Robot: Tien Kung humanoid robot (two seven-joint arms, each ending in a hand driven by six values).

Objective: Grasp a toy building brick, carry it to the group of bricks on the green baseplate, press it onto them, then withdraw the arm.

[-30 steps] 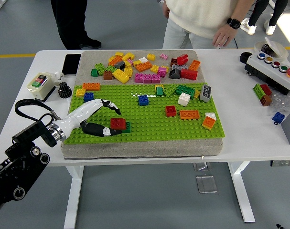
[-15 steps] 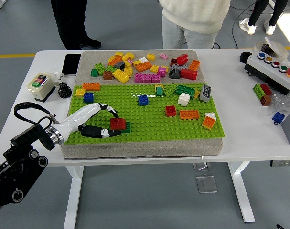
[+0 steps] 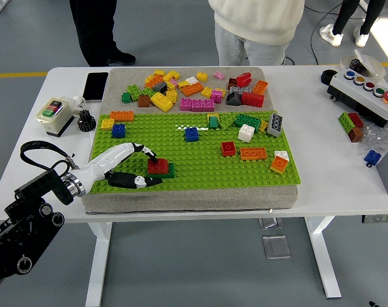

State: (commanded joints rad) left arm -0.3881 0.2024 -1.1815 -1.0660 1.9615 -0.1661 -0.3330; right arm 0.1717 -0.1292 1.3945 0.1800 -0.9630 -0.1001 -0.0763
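Left hand (image 3: 135, 167) low over the green baseplate (image 3: 200, 160), fingers spread (index tip touching, thumb below). Red brick (image 3: 158, 166) seated on a green brick (image 3: 170, 171), not gripped.

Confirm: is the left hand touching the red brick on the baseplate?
Touching. The head view shows the left hand's fingertip on the red brick, with no gap.

No legible text or labels.
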